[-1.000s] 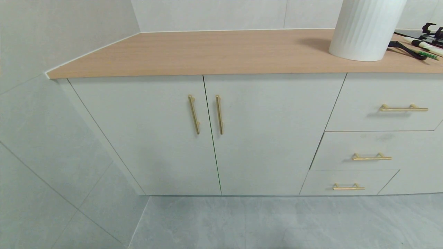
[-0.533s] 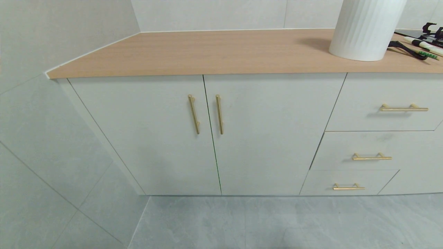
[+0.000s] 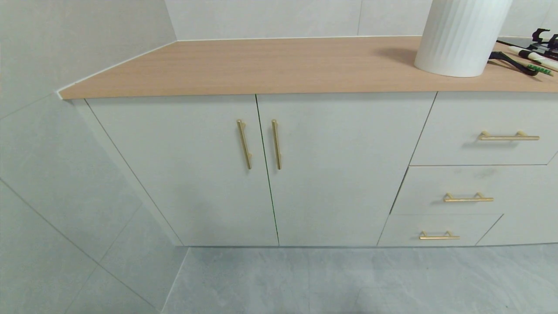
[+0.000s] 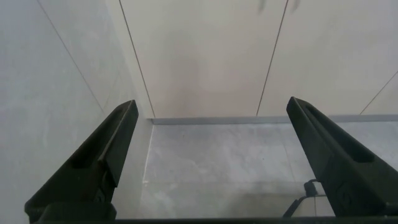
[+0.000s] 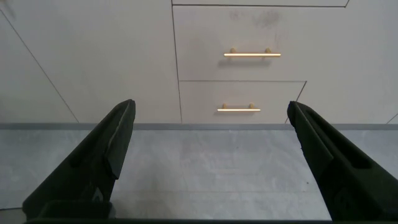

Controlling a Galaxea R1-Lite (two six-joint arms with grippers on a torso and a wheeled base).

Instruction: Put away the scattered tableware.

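Well above the floor (image 3: 305, 279), the left gripper (image 4: 211, 104) points nearly level toward the cabinet with its two fingers spread wide. Nothing sits between them and they touch nothing. Past it are grey tiles and the foot of the cabinet doors (image 4: 205, 56), next to the tiled side wall (image 4: 56, 93).

The right gripper (image 5: 211, 104) is the same: fingers wide apart, empty, no contact. It faces two drawers (image 5: 249, 37), each with a gold bar handle.

Farther back, seen from the head view, the two cabinet doors (image 3: 218, 174) are closed, with upright gold handles (image 3: 244, 144) side by side at the seam. To their right, a stack of three drawers (image 3: 479, 131) is also closed.

Above is the wooden countertop (image 3: 261, 65), running into the wall corner on the left. At its far right stands a tall white ribbed vessel (image 3: 462, 35). The tableware (image 3: 518, 63) lies flat on the countertop just beside the vessel's base, on its right: a dark-handled utensil and pale sticks with green marks, partly cut by the picture edge. It is well apart from both grippers.
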